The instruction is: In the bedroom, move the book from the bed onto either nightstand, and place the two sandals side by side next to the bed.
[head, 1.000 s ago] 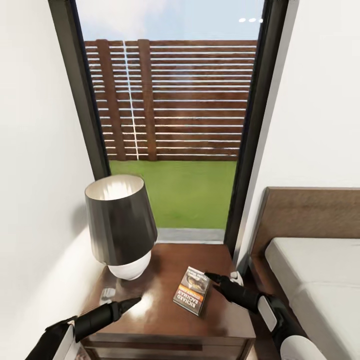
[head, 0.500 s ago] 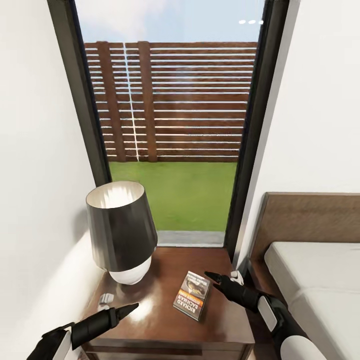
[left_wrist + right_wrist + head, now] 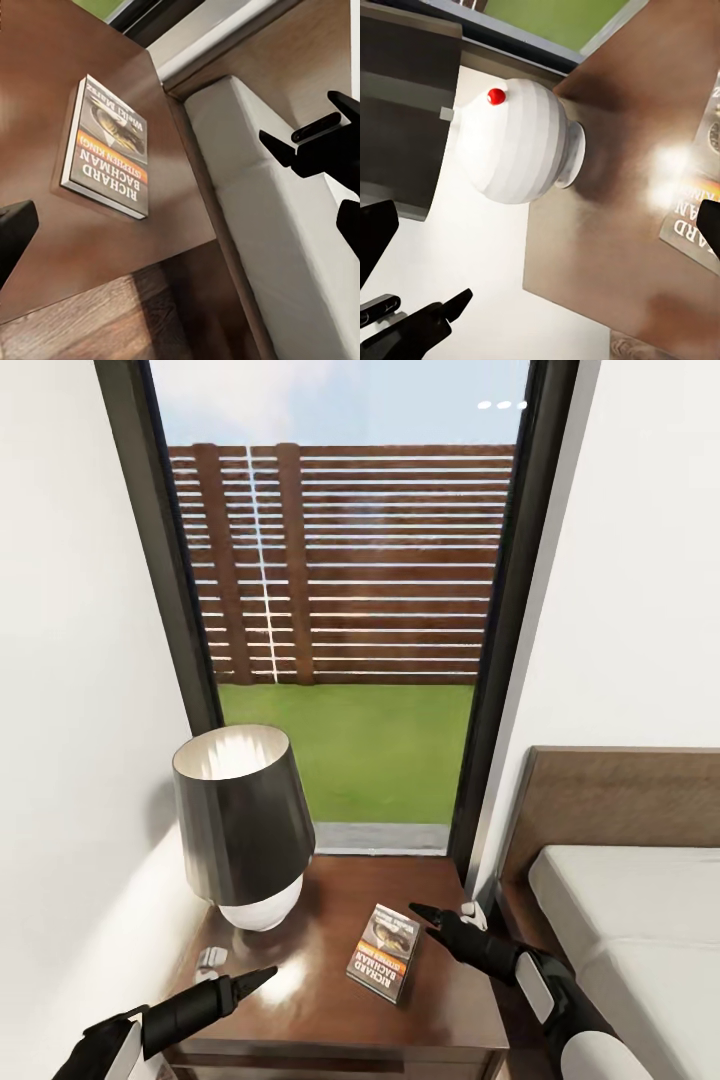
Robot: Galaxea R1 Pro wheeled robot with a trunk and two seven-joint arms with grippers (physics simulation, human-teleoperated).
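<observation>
The book point(image 3: 383, 952) lies flat, cover up, on the dark wooden nightstand point(image 3: 440, 1010), near its right side; the left wrist view shows the book point(image 3: 109, 146) too. My right gripper point(image 3: 438, 912) hovers just right of the book, open, with nothing between its fingers point(image 3: 274, 144). Over the nightstand's front left part, my left gripper point(image 3: 262, 975) is open and empty, well apart from the book. The bed point(image 3: 620, 920), with its brown headboard, stands to the right of the nightstand. The sandals are out of view.
A lamp point(image 3: 240, 820) with a dark shade and a white base point(image 3: 521, 142) fills the nightstand's back left. A small white part of my left wrist shows in front of it. White walls flank a tall dark-framed window point(image 3: 345, 610) behind.
The whole picture has shifted down a little, so the camera moved. The book and both grippers keep their places relative to the nightstand.
</observation>
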